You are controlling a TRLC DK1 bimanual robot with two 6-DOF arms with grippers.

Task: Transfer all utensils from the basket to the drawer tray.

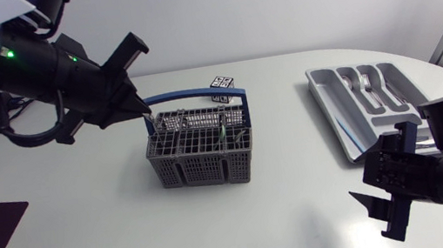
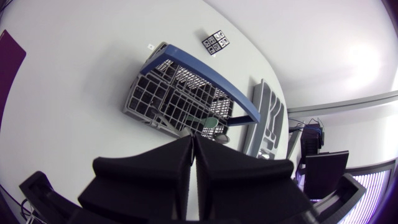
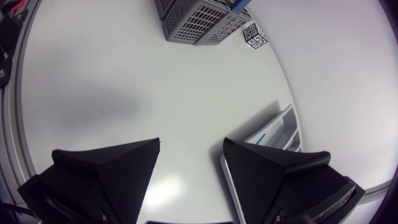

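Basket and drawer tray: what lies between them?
Only bare table, as the head view shows; the basket and drawer tray stand apart.

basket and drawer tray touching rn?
Apart. The head view shows a wide strip of bare table between the basket and the drawer tray.

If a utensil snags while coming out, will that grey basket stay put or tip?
Likely slides or lifts: the basket is open plastic mesh, probably light, resting free on the smooth table. Its high handle could catch a sideways pull and tip it.
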